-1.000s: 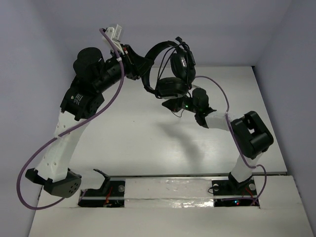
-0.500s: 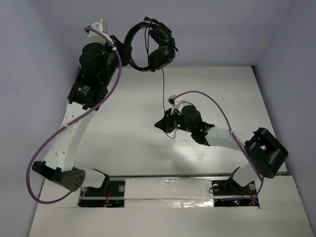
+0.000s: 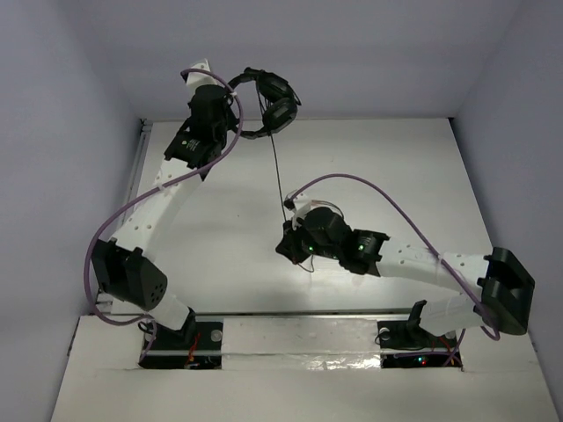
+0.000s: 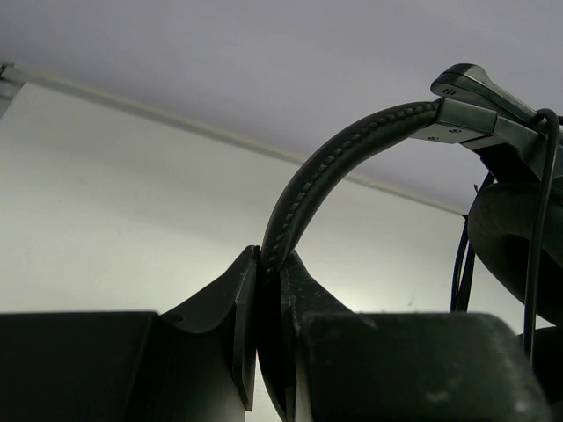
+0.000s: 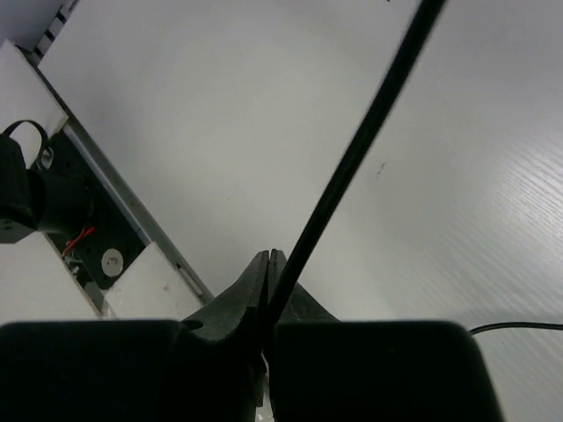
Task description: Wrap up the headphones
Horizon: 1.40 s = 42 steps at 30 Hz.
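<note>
The black headphones (image 3: pixel 268 101) hang in the air at the far left of the table. My left gripper (image 3: pixel 236 97) is shut on their stitched headband (image 4: pixel 325 167); an earcup (image 4: pixel 519 242) shows at the right of the left wrist view. The thin black cord (image 3: pixel 276 171) runs taut from the earcups down to my right gripper (image 3: pixel 288 236), which is shut on it near the table's middle. In the right wrist view the cord (image 5: pixel 361 149) comes out of the closed jaws (image 5: pixel 267 264) slantwise up to the right. A short cord end (image 5: pixel 519 327) hangs from my right gripper.
The white table (image 3: pixel 387 167) has grey walls at the back and sides. Purple robot cables (image 3: pixel 352 180) loop over both arms. A metal rail and the arm bases (image 3: pixel 299 338) run along the near edge; the rail and a base also show in the right wrist view (image 5: pixel 88 220).
My left arm has stretched out and carried the headphones back and left. My right gripper has drawn away toward the near side, and the cord between them is now pulled out long and taut.
</note>
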{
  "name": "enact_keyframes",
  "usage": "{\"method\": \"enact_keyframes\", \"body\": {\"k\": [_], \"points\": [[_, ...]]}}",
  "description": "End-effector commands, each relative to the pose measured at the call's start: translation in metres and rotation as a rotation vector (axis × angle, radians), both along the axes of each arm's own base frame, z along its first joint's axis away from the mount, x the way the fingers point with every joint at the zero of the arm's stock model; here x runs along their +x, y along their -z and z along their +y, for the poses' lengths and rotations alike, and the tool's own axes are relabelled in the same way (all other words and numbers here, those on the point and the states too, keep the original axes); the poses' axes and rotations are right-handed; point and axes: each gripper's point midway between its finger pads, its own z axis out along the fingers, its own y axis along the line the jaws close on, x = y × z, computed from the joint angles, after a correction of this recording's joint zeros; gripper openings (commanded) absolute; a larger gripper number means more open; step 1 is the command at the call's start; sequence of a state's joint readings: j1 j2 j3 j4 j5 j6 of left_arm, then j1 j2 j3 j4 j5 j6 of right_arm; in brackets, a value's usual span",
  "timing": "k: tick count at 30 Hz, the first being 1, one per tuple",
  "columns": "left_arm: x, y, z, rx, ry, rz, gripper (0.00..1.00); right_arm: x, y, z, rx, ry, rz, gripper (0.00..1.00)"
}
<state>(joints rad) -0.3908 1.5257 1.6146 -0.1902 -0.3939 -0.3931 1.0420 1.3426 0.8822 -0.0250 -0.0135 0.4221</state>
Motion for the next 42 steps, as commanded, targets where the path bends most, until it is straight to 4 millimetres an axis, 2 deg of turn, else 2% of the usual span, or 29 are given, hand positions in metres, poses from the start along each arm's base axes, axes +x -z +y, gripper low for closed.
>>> {"method": "enact_keyframes", "body": {"k": [1, 2, 3, 6, 9, 10, 11, 12, 13, 14, 15, 17, 18, 20, 21, 25, 26, 34, 35, 38, 39, 42], "points": [[0.01, -0.03, 0.02, -0.051, -0.112, -0.123, 0.0, -0.014, -0.019, -0.007, -0.069, -0.002, -0.027, 0.0], [0.015, -0.02, 0.017, -0.053, -0.106, -0.105, 0.0, -0.016, -0.019, -0.01, -0.081, -0.009, -0.021, 0.0], [0.018, -0.014, 0.015, -0.052, -0.104, -0.089, 0.0, -0.016, -0.028, -0.007, -0.07, -0.013, -0.023, 0.0], [0.027, 0.012, 0.009, -0.028, -0.094, -0.032, 0.0, -0.02, -0.028, -0.011, -0.129, -0.022, -0.028, 0.0], [0.027, 0.046, -0.005, 0.017, -0.052, 0.034, 0.0, -0.015, -0.046, -0.016, -0.142, -0.009, -0.071, 0.0], [0.025, 0.055, -0.01, 0.029, -0.037, 0.049, 0.0, -0.01, -0.061, -0.016, -0.132, 0.001, -0.105, 0.0], [0.022, 0.064, -0.02, 0.043, -0.012, 0.066, 0.0, -0.009, -0.067, -0.021, -0.142, 0.01, -0.12, 0.0], [0.018, 0.084, -0.025, 0.056, 0.008, 0.098, 0.0, -0.004, -0.075, -0.024, -0.147, 0.032, -0.146, 0.0], [0.016, 0.093, -0.026, 0.062, 0.015, 0.117, 0.0, 0.0, -0.082, -0.026, -0.158, 0.035, -0.174, 0.0], [0.01, 0.105, -0.037, 0.076, 0.04, 0.139, 0.0, 0.003, -0.097, -0.027, -0.154, 0.048, -0.2, 0.0], [0.004, 0.124, -0.039, 0.097, 0.046, 0.178, 0.0, 0.007, -0.104, -0.03, -0.156, 0.062, -0.221, 0.0], [-0.004, 0.139, -0.049, 0.104, 0.083, 0.205, 0.0, 0.016, -0.115, -0.037, -0.177, 0.097, -0.276, 0.0], [-0.014, 0.153, -0.059, 0.12, 0.111, 0.235, 0.0, 0.022, -0.126, -0.041, -0.175, 0.133, -0.305, 0.0], [-0.026, 0.164, -0.068, 0.156, 0.136, 0.259, 0.0, 0.028, -0.134, -0.047, -0.199, 0.155, -0.344, 0.0], [-0.036, 0.173, -0.079, 0.173, 0.173, 0.272, 0.0, 0.035, -0.14, -0.051, -0.207, 0.193, -0.369, 0.0], [-0.06, 0.179, -0.09, 0.174, 0.24, 0.283, 0.0, 0.055, -0.145, -0.065, -0.239, 0.27, -0.409, 0.0], [-0.065, 0.171, -0.091, 0.154, 0.257, 0.271, 0.0, 0.06, -0.146, -0.069, -0.238, 0.288, -0.411, 0.0], [-0.107, 0.181, -0.094, 0.146, 0.394, 0.312, 0.0, 0.082, -0.151, -0.089, -0.232, 0.378, -0.444, 0.0], [-0.116, 0.179, -0.104, 0.145, 0.445, 0.307, 0.0, 0.086, -0.152, -0.09, -0.223, 0.387, -0.447, 0.0], [-0.13, 0.183, -0.115, 0.201, 0.519, 0.322, 0.0, 0.096, -0.155, -0.091, -0.202, 0.41, -0.455, 0.0], [-0.139, 0.184, -0.125, 0.217, 0.571, 0.326, 0.0, 0.099, -0.153, -0.088, -0.199, 0.398, -0.449, 0.0], [-0.155, 0.184, -0.139, 0.28, 0.654, 0.332, 0.0, 0.108, -0.156, -0.084, -0.174, 0.389, -0.456, 0.0]]}}
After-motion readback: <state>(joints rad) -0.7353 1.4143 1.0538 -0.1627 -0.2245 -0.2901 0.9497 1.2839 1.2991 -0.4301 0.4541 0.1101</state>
